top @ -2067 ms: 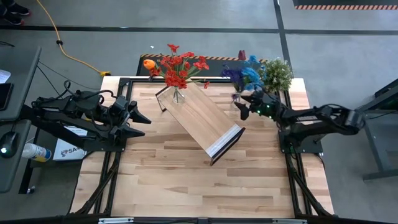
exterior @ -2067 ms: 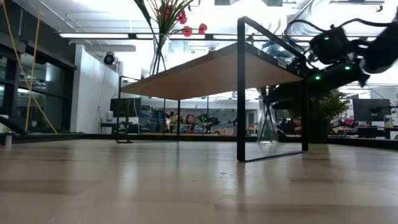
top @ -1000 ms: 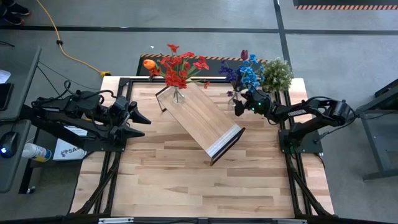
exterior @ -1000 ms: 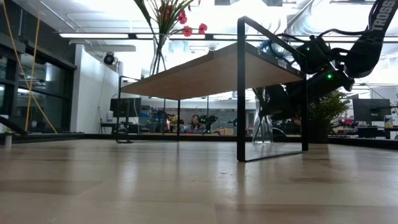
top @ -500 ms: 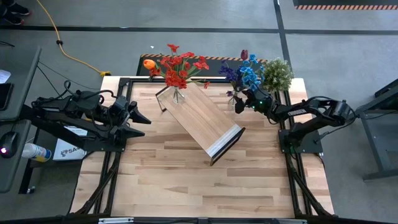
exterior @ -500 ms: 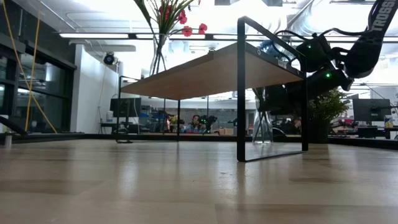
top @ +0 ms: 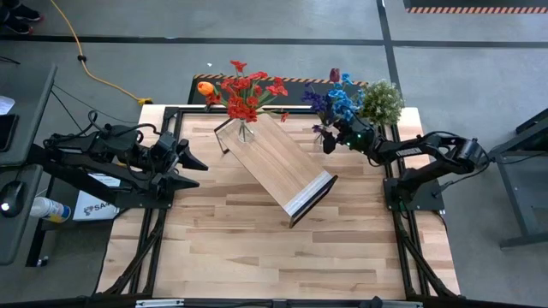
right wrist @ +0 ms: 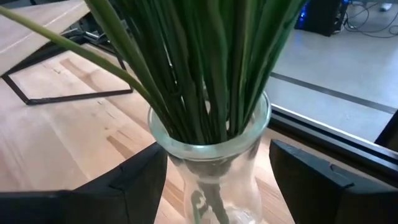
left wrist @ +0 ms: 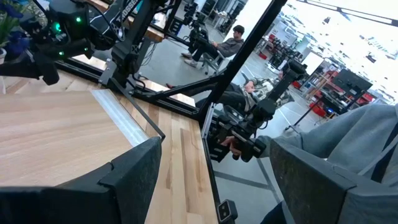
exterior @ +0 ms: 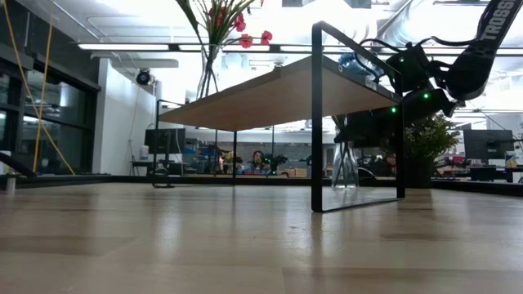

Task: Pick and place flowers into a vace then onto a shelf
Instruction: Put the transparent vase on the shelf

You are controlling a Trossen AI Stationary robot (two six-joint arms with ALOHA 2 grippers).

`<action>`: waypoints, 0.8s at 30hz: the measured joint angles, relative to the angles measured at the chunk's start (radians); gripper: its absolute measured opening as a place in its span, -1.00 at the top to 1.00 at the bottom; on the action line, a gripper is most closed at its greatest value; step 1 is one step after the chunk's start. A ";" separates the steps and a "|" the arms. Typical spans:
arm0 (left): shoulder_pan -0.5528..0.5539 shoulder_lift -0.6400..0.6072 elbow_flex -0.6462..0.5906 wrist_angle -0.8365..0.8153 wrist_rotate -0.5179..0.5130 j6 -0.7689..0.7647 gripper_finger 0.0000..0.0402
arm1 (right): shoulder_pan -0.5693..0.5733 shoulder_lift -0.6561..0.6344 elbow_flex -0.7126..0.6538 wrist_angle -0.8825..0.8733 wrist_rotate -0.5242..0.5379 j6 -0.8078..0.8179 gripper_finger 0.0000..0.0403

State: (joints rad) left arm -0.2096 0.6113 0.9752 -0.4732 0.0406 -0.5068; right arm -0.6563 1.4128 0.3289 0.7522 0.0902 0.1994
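The shelf (top: 278, 162) lies diagonally on the table, raised on its dark frame (exterior: 317, 114). On its far end stands a glass vase (top: 245, 130) of red flowers (top: 248, 92). A second glass vase (right wrist: 214, 168), holding blue and purple flowers (top: 336, 101) on green stalks (right wrist: 205, 74), stands on the table beyond the shelf's right side. My right gripper (top: 330, 139) is open around it. My left gripper (top: 199, 161) hangs open at the table's left edge, away from everything. My right gripper has the blue-flower vase's neck (right wrist: 177, 168), just under the rim, between its two fingers (right wrist: 140, 180), one on each side of the glass. The fingers come nearly level from the table's right side. The vase stands upright, its base (exterior: 344, 184) down at the tabletop.
A bushy pale-green potted plant (top: 382, 101) stands at the far right corner, close behind my right arm. The shelf's frame leg (exterior: 400, 122) is close beside the vase. The table's near half is bare wood (top: 274, 248). A seated person (left wrist: 233, 40) shows beyond the table.
My right arm has drawn in toward the blue-flower vase from the table's right side, and its gripper has edged slightly toward the far edge. The vase keeps upright in the same spot.
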 joint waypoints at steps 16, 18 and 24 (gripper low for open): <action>0.000 0.000 0.000 0.000 0.000 0.000 -0.66 | 0.000 0.029 0.001 0.019 0.015 0.003 -0.31; 0.000 0.000 0.000 0.000 -0.001 0.000 -0.66 | 0.000 0.054 0.011 0.025 0.012 0.003 -0.28; 0.000 0.000 0.000 0.000 0.000 0.000 -0.66 | 0.000 0.121 0.064 0.032 0.010 0.001 -0.25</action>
State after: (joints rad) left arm -0.2100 0.6113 0.9752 -0.4732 0.0402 -0.5072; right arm -0.6563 1.5337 0.3927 0.7845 0.1007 0.2005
